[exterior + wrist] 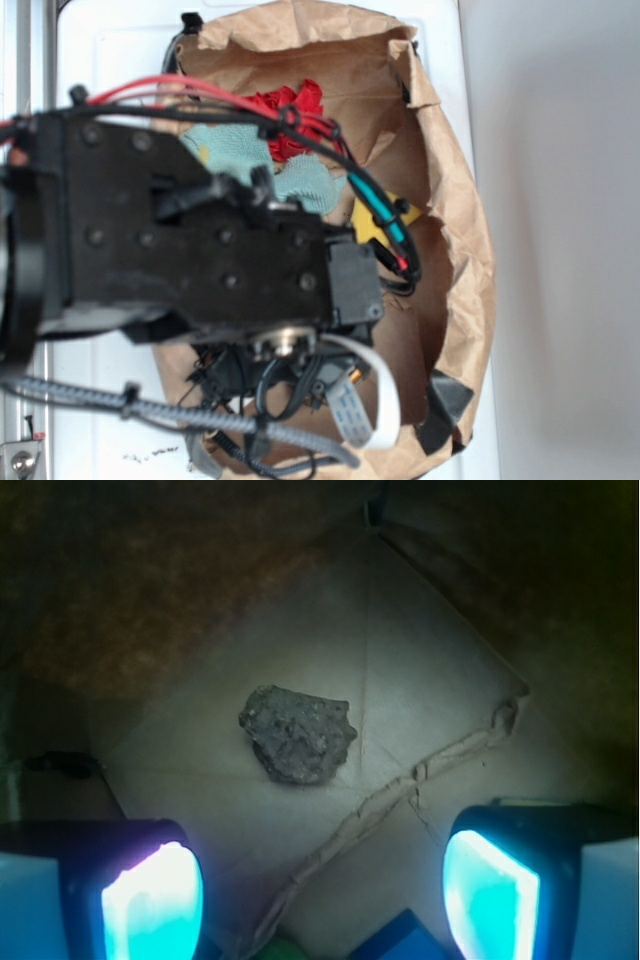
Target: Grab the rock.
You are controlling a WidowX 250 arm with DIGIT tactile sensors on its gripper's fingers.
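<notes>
The rock [298, 732] is a small dark grey, speckled, lumpy stone lying on the pale floor of the paper bag in the wrist view. My gripper [320, 890] hangs above it, open, its two glowing cyan fingers [152, 900] wide apart at the bottom of the frame. The rock lies ahead of the gap between them, slightly left of centre, and nothing touches it. In the exterior view the black arm [190, 240] reaches into the brown bag [455, 200] and hides both the rock and the fingers.
The bag's brown walls [150, 590] rise on all sides. A folded paper seam [420, 775] crosses the floor diagonally. Teal cloth [300, 180], red cloth [290, 105] and a yellow item [385, 215] lie in the bag. A green thing [285, 950] and a blue thing [400, 938] show below the gripper.
</notes>
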